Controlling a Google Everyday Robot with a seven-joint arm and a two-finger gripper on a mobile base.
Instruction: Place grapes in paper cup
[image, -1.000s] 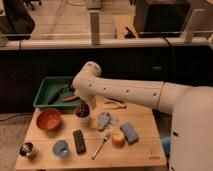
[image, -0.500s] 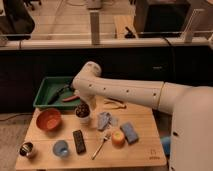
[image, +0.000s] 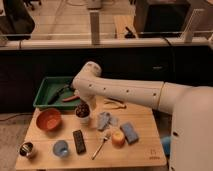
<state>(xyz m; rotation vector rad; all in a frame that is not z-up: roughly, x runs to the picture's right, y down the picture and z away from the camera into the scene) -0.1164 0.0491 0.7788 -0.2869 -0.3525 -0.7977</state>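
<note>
nothing has shifted in the last second: the dark purple, bumpy bunch of grapes (image: 82, 108) sits in the mouth of the small white paper cup (image: 84, 120), just in front of the green plastic tray (image: 42, 96). the end effector (image: 86, 101) hangs just above them, also in front of the tray; we cannot tell whether it is clenched or released. we judge the placing all but done, pending a clean withdrawal.

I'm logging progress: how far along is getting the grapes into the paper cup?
Looks mostly done: the grapes sit in the mouth of the paper cup, beside the orange bowl. In hand: the gripper hangs right above the bunch; whether it grips them is not visible. Left: letting go, if needed, and lifting the arm away.
</note>
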